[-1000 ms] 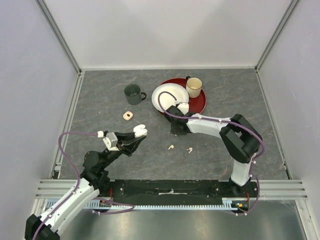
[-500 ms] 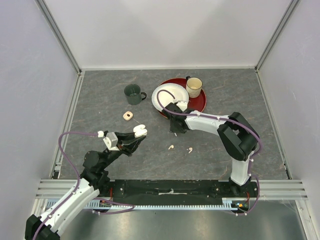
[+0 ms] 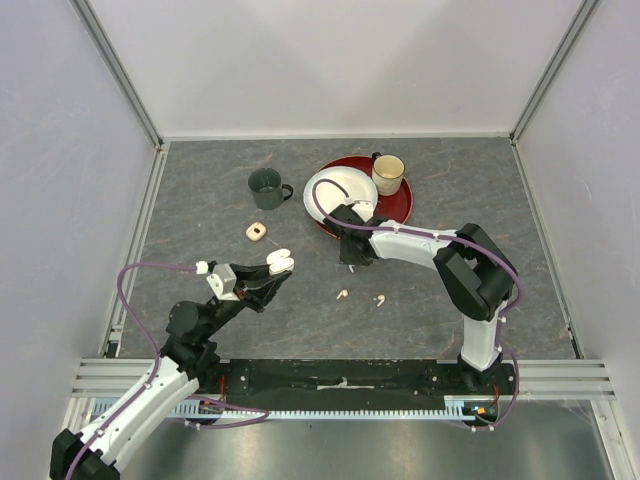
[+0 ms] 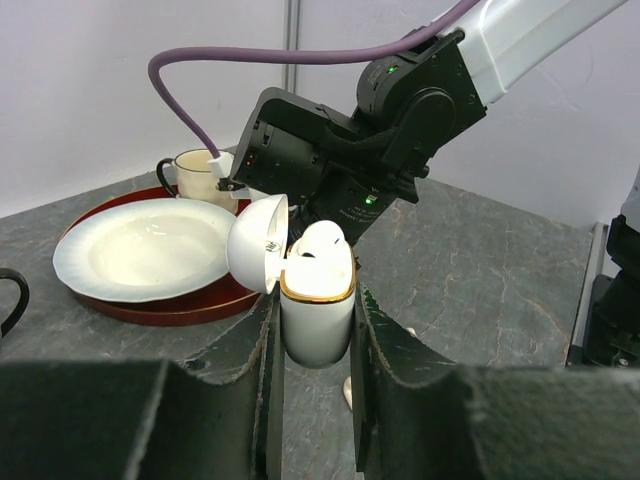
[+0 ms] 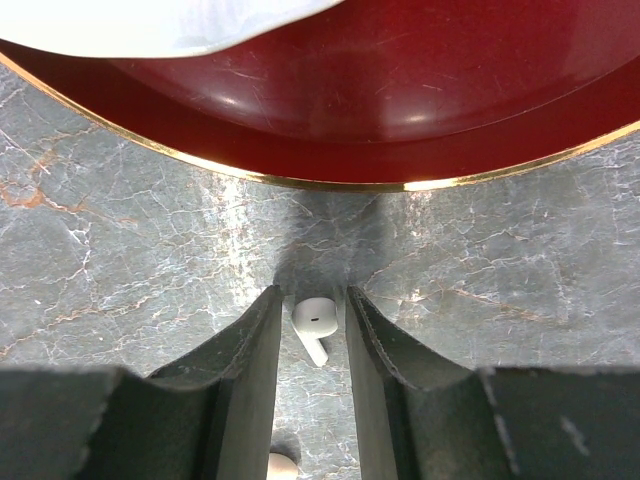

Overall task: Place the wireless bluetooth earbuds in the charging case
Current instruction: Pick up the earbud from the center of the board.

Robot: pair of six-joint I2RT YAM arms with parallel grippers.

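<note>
The left gripper [image 4: 316,345] clamps the open charging case [image 4: 317,295] with one white earbud [image 4: 321,240] inside, while the right gripper [image 5: 313,302] holds its jaws slightly apart around a loose earbud [image 5: 315,320] on the table [image 5: 150,250].

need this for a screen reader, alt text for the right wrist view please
A small white earbud lies on the grey marble table between two dark jaws, narrow gaps on both sides. Beyond it curves a red tray with a gold edge, a white plate on it; another earbud peeks in at the bottom edge.
</note>
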